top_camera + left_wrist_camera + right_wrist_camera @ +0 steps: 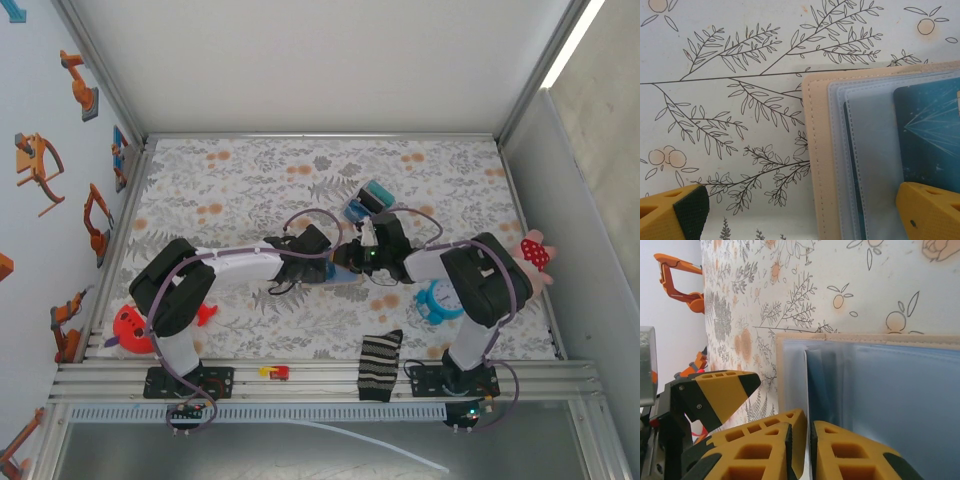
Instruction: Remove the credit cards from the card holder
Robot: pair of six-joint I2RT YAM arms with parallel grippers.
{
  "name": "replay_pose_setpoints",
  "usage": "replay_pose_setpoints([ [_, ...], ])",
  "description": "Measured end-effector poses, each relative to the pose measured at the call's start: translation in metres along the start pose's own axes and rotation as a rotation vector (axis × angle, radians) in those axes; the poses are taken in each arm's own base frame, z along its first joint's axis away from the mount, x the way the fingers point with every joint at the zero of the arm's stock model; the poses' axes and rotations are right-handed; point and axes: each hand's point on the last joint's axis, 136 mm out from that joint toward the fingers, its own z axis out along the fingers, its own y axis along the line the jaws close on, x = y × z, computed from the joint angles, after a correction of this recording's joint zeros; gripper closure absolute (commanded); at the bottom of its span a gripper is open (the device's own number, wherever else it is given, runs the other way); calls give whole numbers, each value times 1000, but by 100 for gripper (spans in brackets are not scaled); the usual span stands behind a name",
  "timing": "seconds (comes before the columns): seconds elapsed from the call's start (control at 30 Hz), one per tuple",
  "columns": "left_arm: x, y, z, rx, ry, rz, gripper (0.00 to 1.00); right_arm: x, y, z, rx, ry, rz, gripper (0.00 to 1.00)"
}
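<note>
open card holder (820, 150) lies on the bench (715, 50), light, floppy; left tool (800, 212) gapes over its edge, right tool (808, 426) sits nearly closed at a sleeve (815, 377), grip unclear, so i'd pinch the stiff card (930, 125) by its edge

The card holder (817, 150) has a matt, stitched, leather-like tan cover and frosted translucent plastic sleeves (875, 150). Left gripper (801, 215): hard yellow plastic, with a rough dark pad (692, 207).

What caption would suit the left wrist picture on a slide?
Open card holder, a dark teal card in its clear sleeves, on a leaf-print tablecloth.
</note>
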Motion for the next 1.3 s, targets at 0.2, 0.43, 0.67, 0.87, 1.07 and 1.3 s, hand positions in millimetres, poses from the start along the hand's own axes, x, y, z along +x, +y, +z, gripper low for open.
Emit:
replay_pose_setpoints([
  [0.2, 0, 0, 0, 2, 1, -2, 3, 5, -2, 8, 17, 26, -13, 93],
  [0.43, 1, 0, 0, 1, 1, -5, 3, 0, -6, 1, 120, 23, -57, 100],
  [0.67, 1, 2, 0, 3, -4, -14, 3, -17, 14, -33, 262, -30, -188, 100],
  [0.87, 1, 9, -2, -12, -7, -13, 3, -34, 30, -56, 369, -49, -304, 100],
  [1.07, -4, 25, -6, -53, -15, -10, 3, -64, 47, -81, 521, -85, -485, 100],
  [1.3, -14, 31, -20, -53, -51, 2, 3, -106, 66, -104, 653, -124, -742, 100],
])
